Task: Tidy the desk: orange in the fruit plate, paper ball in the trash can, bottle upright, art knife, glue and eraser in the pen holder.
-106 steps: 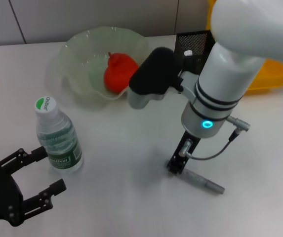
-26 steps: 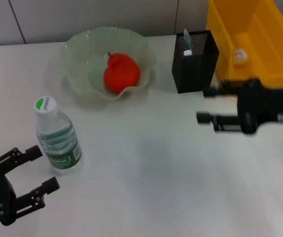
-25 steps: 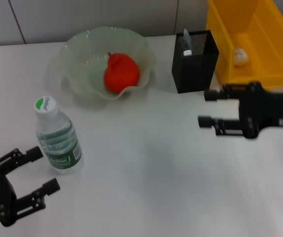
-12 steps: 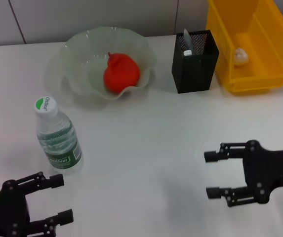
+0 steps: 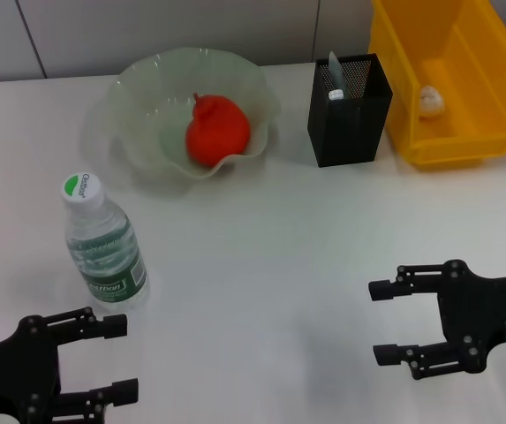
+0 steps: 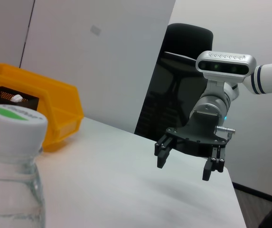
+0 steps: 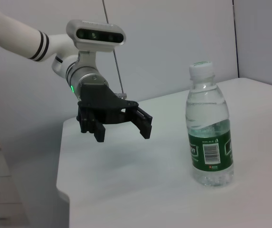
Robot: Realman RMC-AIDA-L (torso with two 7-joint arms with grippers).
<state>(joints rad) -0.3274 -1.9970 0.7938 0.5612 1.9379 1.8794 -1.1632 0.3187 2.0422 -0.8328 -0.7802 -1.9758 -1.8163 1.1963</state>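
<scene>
The head view takes in the far end of the desk (image 5: 261,256): the orange (image 5: 217,131) lying in the pale green fruit plate (image 5: 138,97), the black mesh pen holder (image 5: 350,110) with a grey blade-like piece and a white-topped item standing up out of it (which items they are cannot be told), and the paper ball (image 5: 428,100) inside the yellow trash can (image 5: 464,115) just beside the holder. All of these lie well ahead of both grippers.

The left gripper (image 5: 111,358) sits low at the near edge, fingers spread wide with nothing between them. The bottle (image 5: 104,244) stands upright just ahead of it, apart from the fingertips. The right gripper (image 5: 392,321) hovers at the near right, jaws likewise wide and empty, well apart from the bottle.

The wrist views give what the head view cannot: the bottle side-on. From the right wrist, the bottle (image 7: 210,142) shows clear, ribbed walls, a green label with a barcode, and a white cap, and the left gripper (image 7: 121,124) hangs open above the desk beyond it. From the left wrist, the green-and-white cap (image 6: 13,126) fills the near corner, with the right gripper (image 6: 189,159) open farther off.
</scene>
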